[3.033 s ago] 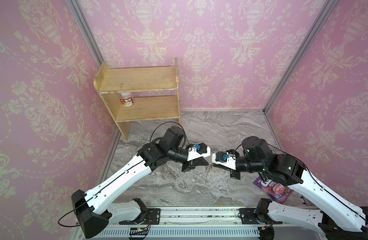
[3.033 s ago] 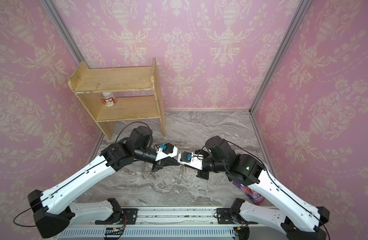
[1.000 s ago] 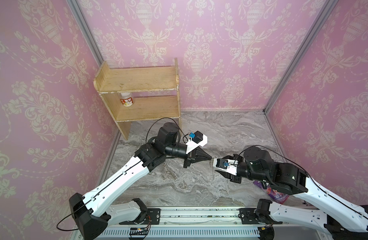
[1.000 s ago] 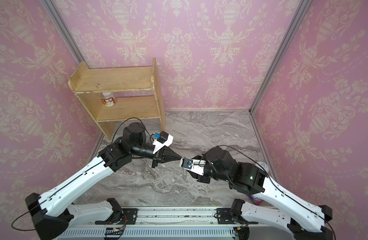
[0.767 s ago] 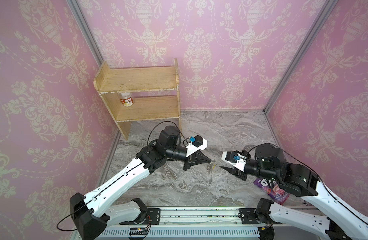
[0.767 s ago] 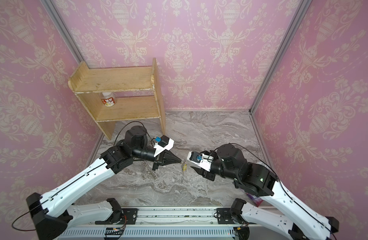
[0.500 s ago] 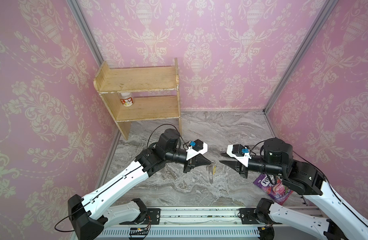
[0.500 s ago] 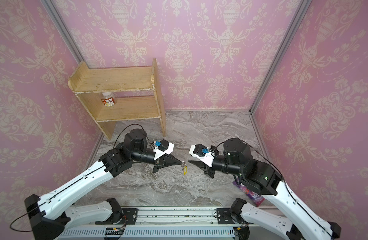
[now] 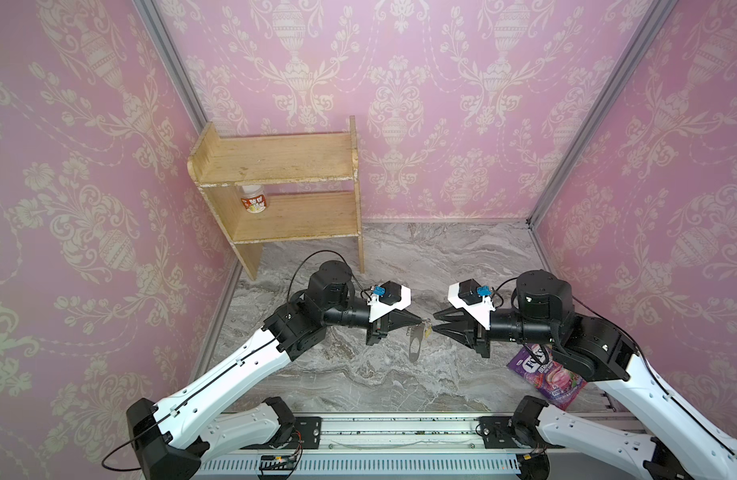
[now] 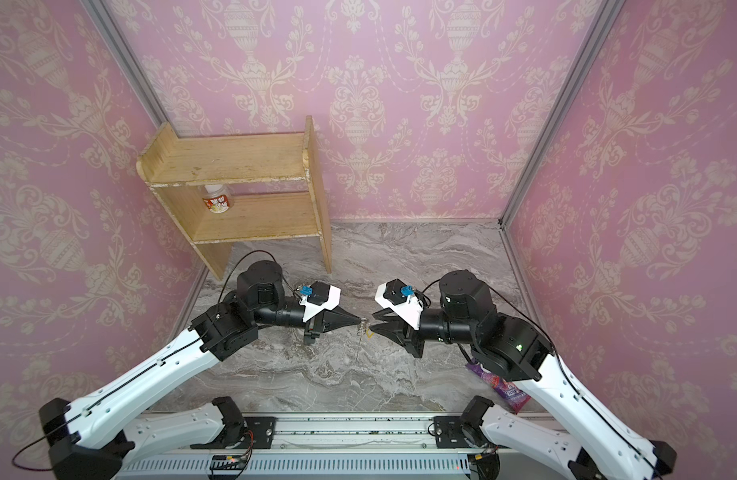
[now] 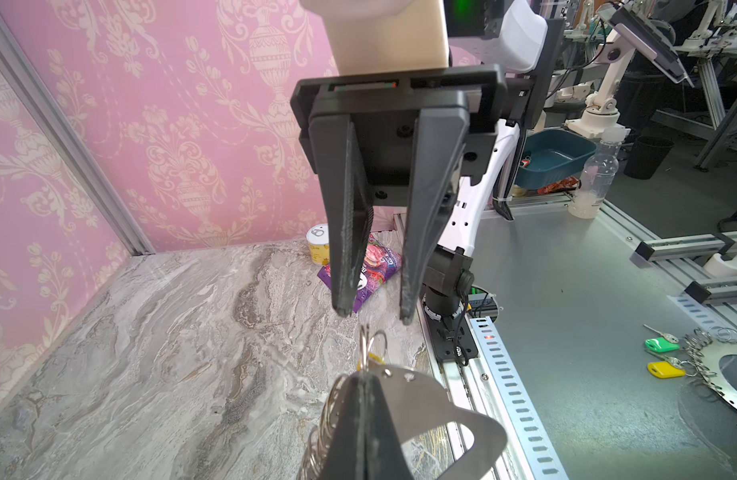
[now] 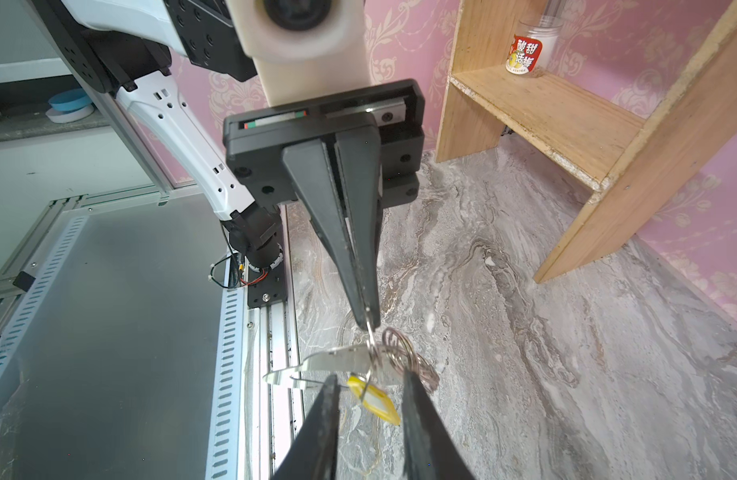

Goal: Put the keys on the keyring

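Left fingers [image 12: 321, 208] pinch the flat grey keyring [image 12: 337, 360] by a wire loop; right fingers [image 12: 422, 436] apart.

Top views: 2 cams side by side, high up, facing down & toward back wall [image 9: 400, 104]; far off, both show whole table [image 9: 358, 374], approx. same pic. Left wrist cam: close behind left gripper [image 11: 363, 376], looks along its jaws at right gripper [image 11: 375, 313] opposite. Right wrist cam: reverse. Both wrist views share keyring [image 11: 420, 399] betw. the 2 jaw pairs.
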`<state>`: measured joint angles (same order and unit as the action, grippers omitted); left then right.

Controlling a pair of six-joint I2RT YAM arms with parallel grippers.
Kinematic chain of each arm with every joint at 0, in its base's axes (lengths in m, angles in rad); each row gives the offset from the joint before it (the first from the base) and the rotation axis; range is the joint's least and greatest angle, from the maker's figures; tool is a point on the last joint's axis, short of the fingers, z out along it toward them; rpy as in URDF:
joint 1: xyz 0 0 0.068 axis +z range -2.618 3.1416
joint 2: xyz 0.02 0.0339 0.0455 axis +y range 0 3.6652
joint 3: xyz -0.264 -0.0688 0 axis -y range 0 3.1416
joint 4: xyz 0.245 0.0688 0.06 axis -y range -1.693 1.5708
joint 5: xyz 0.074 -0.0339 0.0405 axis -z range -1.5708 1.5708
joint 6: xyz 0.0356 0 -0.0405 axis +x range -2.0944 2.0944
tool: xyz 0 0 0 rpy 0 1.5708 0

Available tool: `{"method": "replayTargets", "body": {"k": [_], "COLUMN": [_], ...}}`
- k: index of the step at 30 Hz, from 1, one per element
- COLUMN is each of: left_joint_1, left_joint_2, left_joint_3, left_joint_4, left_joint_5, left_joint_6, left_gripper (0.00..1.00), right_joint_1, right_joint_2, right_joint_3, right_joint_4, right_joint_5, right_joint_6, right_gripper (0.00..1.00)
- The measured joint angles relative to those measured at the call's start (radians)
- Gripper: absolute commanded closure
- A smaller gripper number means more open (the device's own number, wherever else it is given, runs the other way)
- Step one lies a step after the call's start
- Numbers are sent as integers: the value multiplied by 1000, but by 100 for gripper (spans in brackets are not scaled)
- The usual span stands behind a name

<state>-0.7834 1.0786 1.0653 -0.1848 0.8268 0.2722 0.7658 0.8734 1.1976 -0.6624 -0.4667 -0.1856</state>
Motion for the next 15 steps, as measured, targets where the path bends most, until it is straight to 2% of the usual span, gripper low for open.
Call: {"method": "replayTargets", "body": {"k": [15], "left_joint_1": [-13], "left_joint_2": [-7], "left_joint_3": [-16], "left_joint_4": [47], "left_joint_5": [-3], "left_joint_6": [0], "left_gripper": [100], "right_joint_1": [-1], "right_joint_2": [26], "right_joint_3": [-47], "right_joint_4": [31], "right_joint_5": [-11], "right_joint_6": [30], "right_gripper": [81]}}
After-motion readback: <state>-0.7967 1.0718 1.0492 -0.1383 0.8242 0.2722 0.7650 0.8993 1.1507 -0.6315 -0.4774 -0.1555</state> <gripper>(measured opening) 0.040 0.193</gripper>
